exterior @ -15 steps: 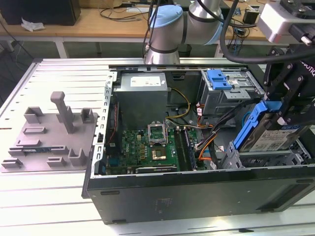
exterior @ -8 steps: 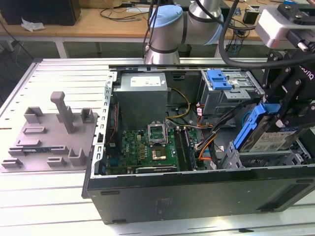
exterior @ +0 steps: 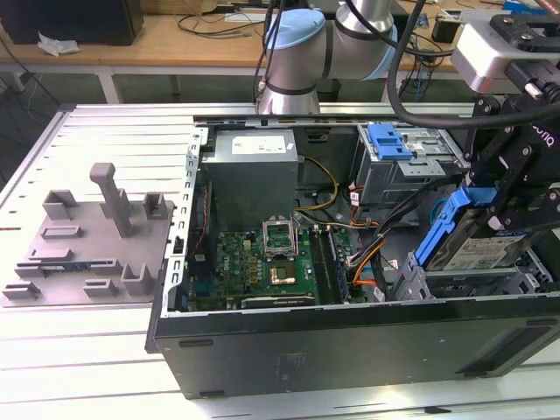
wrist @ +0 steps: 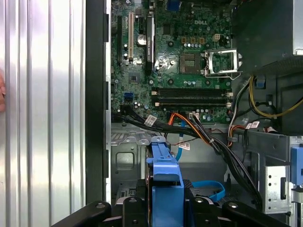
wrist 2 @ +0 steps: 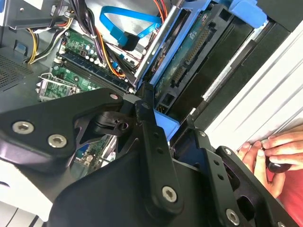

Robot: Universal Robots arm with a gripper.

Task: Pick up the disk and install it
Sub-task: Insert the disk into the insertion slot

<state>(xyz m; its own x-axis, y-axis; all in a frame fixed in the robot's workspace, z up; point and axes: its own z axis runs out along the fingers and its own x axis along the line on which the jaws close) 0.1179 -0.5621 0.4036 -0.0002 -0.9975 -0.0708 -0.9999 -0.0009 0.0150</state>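
Step in hand: installation; the pick-up looks done. The tool (exterior: 506,214) is clamping shut on the disk (exterior: 483,251), gripping it by its blue caddy rail (exterior: 442,229). The disk is hanging tilted, 1 end raised, just above the silver drive cage (exterior: 464,284) at the exterior view's right end of the open computer case (exterior: 350,350). It is not seated. In the second wrist view its green circuit side (wrist 2: 189,56) is showing. The grey fixture plate (exterior: 87,254) is lying on the tabletop (exterior: 79,367), close beside the case. A person's hand (wrist 2: 272,151) is resting beside the case.

Judgement: seating is calling for levelling the disk and lining the rail up with the cage, clear of the cables (wrist: 203,132).
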